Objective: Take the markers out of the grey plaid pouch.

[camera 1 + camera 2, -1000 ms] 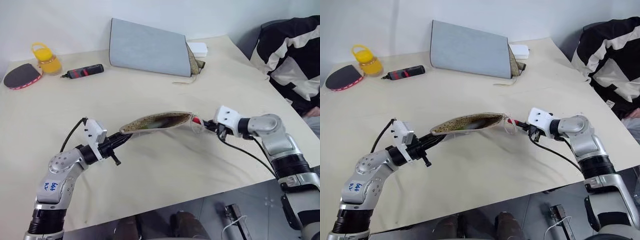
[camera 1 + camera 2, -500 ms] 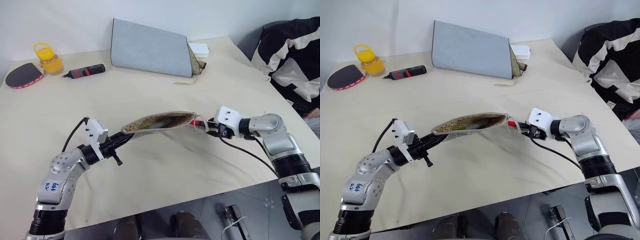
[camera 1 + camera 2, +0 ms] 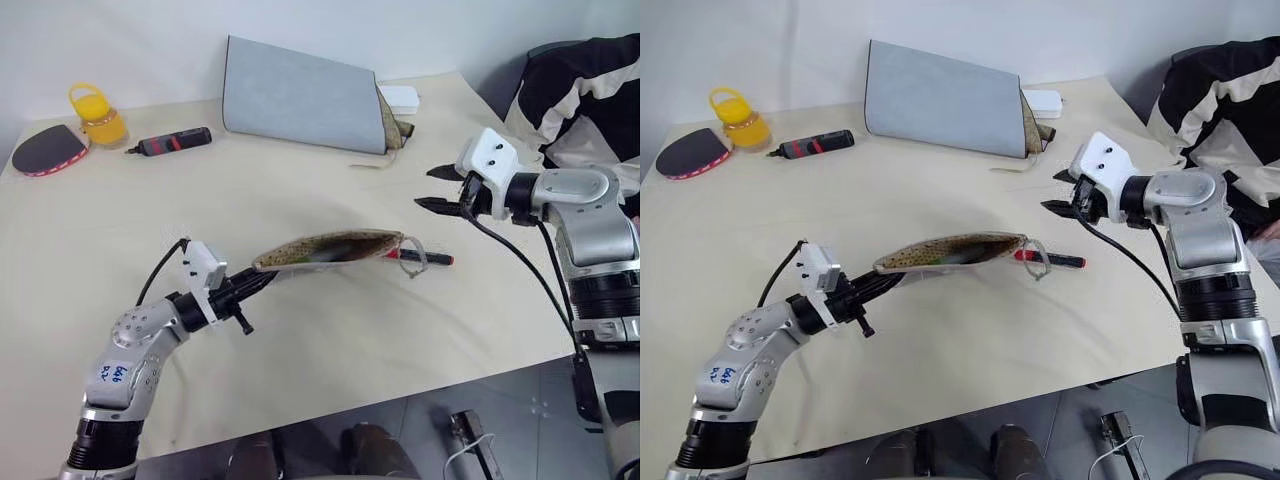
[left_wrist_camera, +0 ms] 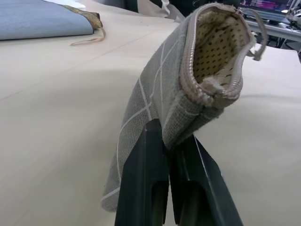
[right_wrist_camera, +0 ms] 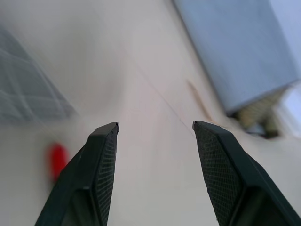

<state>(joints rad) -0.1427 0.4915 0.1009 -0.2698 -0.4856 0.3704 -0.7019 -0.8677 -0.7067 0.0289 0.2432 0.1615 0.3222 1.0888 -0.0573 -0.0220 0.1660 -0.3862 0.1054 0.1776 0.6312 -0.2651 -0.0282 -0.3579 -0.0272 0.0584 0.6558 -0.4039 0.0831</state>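
Right tool (image 3: 432, 188) wide and empty above red marker (image 3: 425, 258), left tool (image 4: 170, 155) pinching grey plaid pouch (image 3: 325, 249)

Count on the surface (image 3: 120, 240): one grey plaid pouch (image 3: 325, 250), one red marker (image 3: 425, 258), one large grey-blue bag (image 3: 300, 95), one black-and-red tool (image 3: 170, 143), one paddle (image 3: 45, 152), one yellow jar (image 3: 98, 115), one white box (image 3: 398, 97).
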